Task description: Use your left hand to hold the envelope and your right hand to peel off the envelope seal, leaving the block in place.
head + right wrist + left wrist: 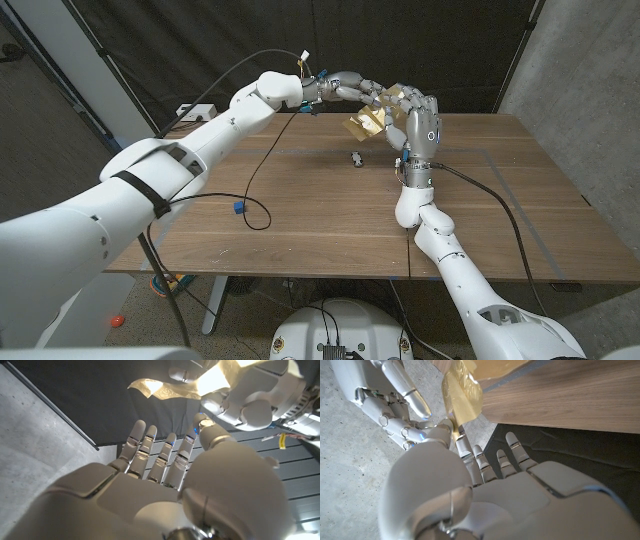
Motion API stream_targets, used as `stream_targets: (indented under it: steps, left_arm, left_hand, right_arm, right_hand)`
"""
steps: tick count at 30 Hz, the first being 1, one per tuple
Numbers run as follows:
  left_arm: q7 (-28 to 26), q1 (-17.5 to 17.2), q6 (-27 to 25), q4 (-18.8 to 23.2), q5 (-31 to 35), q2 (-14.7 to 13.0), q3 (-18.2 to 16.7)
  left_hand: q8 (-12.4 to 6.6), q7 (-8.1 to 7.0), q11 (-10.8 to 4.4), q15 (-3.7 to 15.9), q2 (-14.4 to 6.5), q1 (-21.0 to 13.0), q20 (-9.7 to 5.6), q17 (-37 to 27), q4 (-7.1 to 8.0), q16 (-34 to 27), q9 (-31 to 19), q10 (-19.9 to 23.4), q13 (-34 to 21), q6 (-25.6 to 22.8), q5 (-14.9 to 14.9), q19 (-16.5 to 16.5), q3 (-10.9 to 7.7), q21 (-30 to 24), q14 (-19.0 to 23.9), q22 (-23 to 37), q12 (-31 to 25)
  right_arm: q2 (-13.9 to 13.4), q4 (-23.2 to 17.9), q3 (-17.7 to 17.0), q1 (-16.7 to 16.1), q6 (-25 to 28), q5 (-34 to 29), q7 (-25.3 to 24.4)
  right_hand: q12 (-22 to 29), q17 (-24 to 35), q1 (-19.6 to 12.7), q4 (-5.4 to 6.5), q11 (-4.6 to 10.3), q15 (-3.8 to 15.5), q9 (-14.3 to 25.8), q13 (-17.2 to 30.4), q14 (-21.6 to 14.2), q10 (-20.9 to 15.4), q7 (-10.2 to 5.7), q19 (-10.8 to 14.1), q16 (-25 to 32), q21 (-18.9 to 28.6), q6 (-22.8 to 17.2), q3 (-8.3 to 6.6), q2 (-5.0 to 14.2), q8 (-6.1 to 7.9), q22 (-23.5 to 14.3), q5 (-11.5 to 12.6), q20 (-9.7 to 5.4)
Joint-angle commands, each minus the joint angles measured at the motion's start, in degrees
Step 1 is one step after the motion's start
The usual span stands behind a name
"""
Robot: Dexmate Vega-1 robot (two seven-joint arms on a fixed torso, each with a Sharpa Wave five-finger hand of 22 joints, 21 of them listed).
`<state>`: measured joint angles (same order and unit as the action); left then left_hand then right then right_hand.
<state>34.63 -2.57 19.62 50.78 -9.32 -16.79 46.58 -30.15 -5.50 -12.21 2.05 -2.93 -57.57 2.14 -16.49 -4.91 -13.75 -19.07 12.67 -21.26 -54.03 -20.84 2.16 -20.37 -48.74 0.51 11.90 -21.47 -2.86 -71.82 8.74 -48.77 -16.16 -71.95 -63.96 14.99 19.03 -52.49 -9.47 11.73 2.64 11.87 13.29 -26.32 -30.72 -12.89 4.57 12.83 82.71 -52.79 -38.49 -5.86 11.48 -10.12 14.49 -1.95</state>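
We see the envelope [366,124] held aloft over the tabletop's [300,220] far edge, pinched by the left robot hand [352,88]. Right robot hand [420,122] beside it, fingers spread. Small block [357,157] lies below.

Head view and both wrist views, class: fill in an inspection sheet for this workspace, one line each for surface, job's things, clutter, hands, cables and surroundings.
Surface: wooden table, taped rectangle marked on it.
Job's things: tan envelope held up off the table between both hands; small dark block on the table below it.
Clutter: small blue object on the table.
Hands: left hand grips the envelope; right hand at the envelope, fingers upright, hold unclear.
Cables: black cable looping across the table; another along the right arm.
Surroundings: black curtain behind, concrete wall at the right.
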Motion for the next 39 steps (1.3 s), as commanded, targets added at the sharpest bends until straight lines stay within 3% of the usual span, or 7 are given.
stream_targets:
  steps: [1, 12, 20, 25, 29, 33, 39]
  left_arm:
    - [1.3, 0.5, 0.9, -1.3, -0.3, 0.3, -0.1]
    - [0.9, -0.1, 0.0, -0.1, -1.0, -0.1, -0.7]
    - [1.1, 1.0, 1.0, -3.8, -1.3, 1.5, -0.6]
    - [1.6, 2.6, 2.2, -7.5, -1.0, 3.0, -0.1]
    - [-0.1, 3.2, 1.4, -6.0, 1.7, 2.3, 1.2]
    - [-1.6, 3.5, -0.3, -2.1, 4.7, 0.8, 2.4]
    - [-0.8, 4.8, -0.5, -0.9, 7.1, 0.5, 3.8]
  left_hand:
    - [-0.42, -2.99, 0.26, 2.57, -0.4, -0.6, -0.14, -0.1, -0.06, 0.1, -0.3, -0.2, -0.3, -3.3, -0.8, 0.8, 0.36, -0.4, -0.4, 0.1, -0.3]
    - [-0.4, -2.92, 0.45, 2.66, -0.5, -0.8, -0.16, -0.1, -0.05, 0.1, -0.6, -0.1, -0.5, -2.9, -1.6, 0.9, 0.85, -0.7, -0.3, 0.1, -0.4]
    - [-0.43, -2.75, 0.55, 2.69, -0.6, -0.9, -0.11, -0.1, 0.08, 0.0, -0.9, -0.2, -0.7, -2.7, -2.1, 1.0, 1.28, -0.9, -0.3, 0.1, -0.4]
    - [-0.4, -2.82, 0.48, 2.66, -0.7, -0.9, -0.13, -0.1, 0.16, 0.0, -1.0, -0.2, -0.7, -2.5, -2.4, 1.0, 1.46, -1.0, -0.2, 0.1, -0.5]
    - [-0.44, -2.59, 0.54, 2.63, -0.8, -0.9, -0.08, -0.1, 0.25, 0.0, -1.1, -0.2, -0.8, -2.4, -2.6, 1.1, 1.65, -1.1, -0.3, 0.1, -0.5]
    - [-0.43, -2.53, 0.47, 2.63, -1.0, -1.0, -0.07, -0.2, 0.3, 0.0, -1.2, -0.2, -0.9, -2.3, -2.8, 1.1, 1.82, -1.2, -0.3, 0.1, -0.6]
    - [-0.54, -2.88, 0.41, 2.66, -1.0, -1.0, -0.14, -0.2, 0.31, 0.0, -1.3, -0.2, -1.0, -2.4, -3.1, 1.2, 2.09, -1.4, -0.3, 0.1, -0.6]
  right_arm:
    - [-3.3, 0.8, 3.7, 1.8, 10.0, -3.2, 0.0]
    - [-3.0, 0.2, 2.0, 1.3, 12.8, -5.2, 0.0]
    - [-3.7, -0.9, 1.5, 0.0, 14.4, -5.4, 0.0]
    - [-6.2, -1.8, 3.1, -0.3, 15.1, -4.8, 0.0]
    - [-8.3, -2.8, 4.1, -0.6, 14.1, -4.1, 0.0]
    - [-8.8, -3.1, 3.9, -0.7, 12.6, -3.8, 0.0]
    - [-8.5, -2.7, 2.9, -0.4, 10.4, -5.2, 0.0]
  right_hand:
    - [-0.2, 0.3, -0.7, -0.09, 0.11, 9.59, 0.1, 0.1, 0.2, 0.4, 0.01, 0.2, -0.3, -0.4, -0.2, -0.07, -0.24, 0.37, 0.0, 0.6, -4.89]
    - [0.0, 0.8, -3.6, -0.19, 0.07, 10.1, 0.2, 0.0, -0.2, 0.3, 0.0, 0.2, 0.1, -0.7, -0.6, -0.2, 1.12, 0.57, -0.1, 1.1, -5.38]
    - [-0.1, 1.4, -5.9, -0.28, 0.07, 10.16, 0.2, 0.0, 0.0, 0.7, 0.01, 0.0, 0.3, -0.5, -0.7, 0.36, 2.38, 0.61, -0.2, 0.7, -5.81]
    - [-0.2, 1.2, -6.2, -0.17, 0.08, 10.0, 0.2, 0.0, 0.0, 1.2, 0.01, -0.1, 0.1, -0.6, -0.5, 0.69, 1.9, 0.48, -0.2, 0.5, -6.05]
    - [-0.4, 1.0, -4.7, 0.74, 0.04, 9.79, 0.1, 0.0, 0.1, 1.9, -0.01, -0.2, -0.2, -0.6, 0.1, 1.89, 0.85, 0.26, -0.2, 0.4, -6.18]
    - [-0.2, 1.2, -0.9, 2.62, -0.03, 9.79, 0.1, 0.1, 0.1, 1.9, -0.04, -0.2, 0.0, -0.8, 0.3, 4.9, 0.65, 0.3, -0.3, 0.9, -6.24]
    - [0.0, 1.6, 1.0, 3.26, -0.02, 9.88, 0.2, 0.1, 0.2, 1.8, -0.05, -0.1, 0.4, -1.0, 0.1, 7.83, 0.66, 0.46, -0.2, 1.2, -6.47]
